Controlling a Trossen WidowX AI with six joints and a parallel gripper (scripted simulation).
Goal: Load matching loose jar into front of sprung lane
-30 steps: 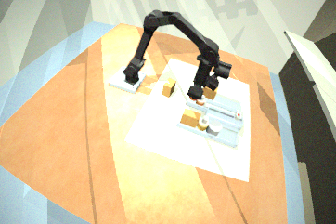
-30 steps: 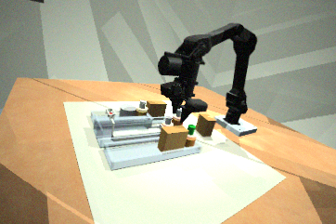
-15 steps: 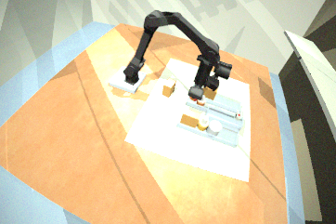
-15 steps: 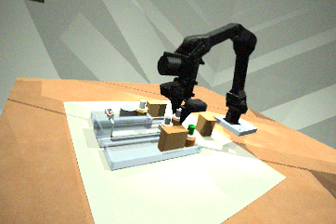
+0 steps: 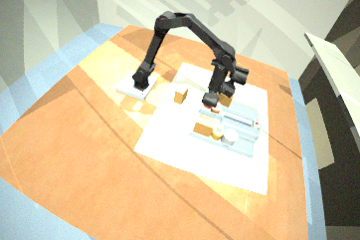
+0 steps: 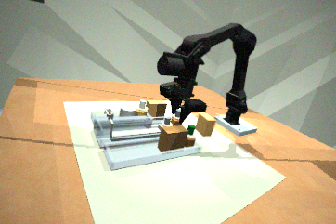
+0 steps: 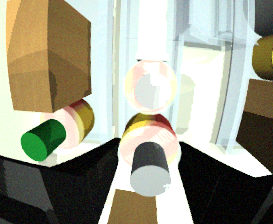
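Observation:
My gripper (image 5: 209,105) (image 7: 148,145) is shut on a grey-capped jar (image 7: 149,167) (image 6: 178,112) with a pale pink and yellow-red body. It is at the front end of the sprung lane. The lane jar (image 7: 150,90) (image 5: 215,110) (image 6: 167,122), with a pale cap, stands in the lane just behind the held jar; in the wrist view their outlines almost meet, and I cannot tell if they touch. The pusher's white bar (image 7: 152,30) runs behind the lane jar. The low front stop and the held jar's base are hidden by the fingers and the jar.
The clear rack (image 5: 249,147) (image 6: 139,154) has side lanes. A green-capped jar (image 7: 44,140) (image 6: 190,130) stands beside a wooden block (image 7: 29,60) (image 6: 173,139) on one side. A yellow jar (image 5: 217,133) (image 6: 142,110) and another block (image 5: 202,128) are on the other. A block (image 5: 181,96) (image 6: 205,125) stands nearer the arm's base.

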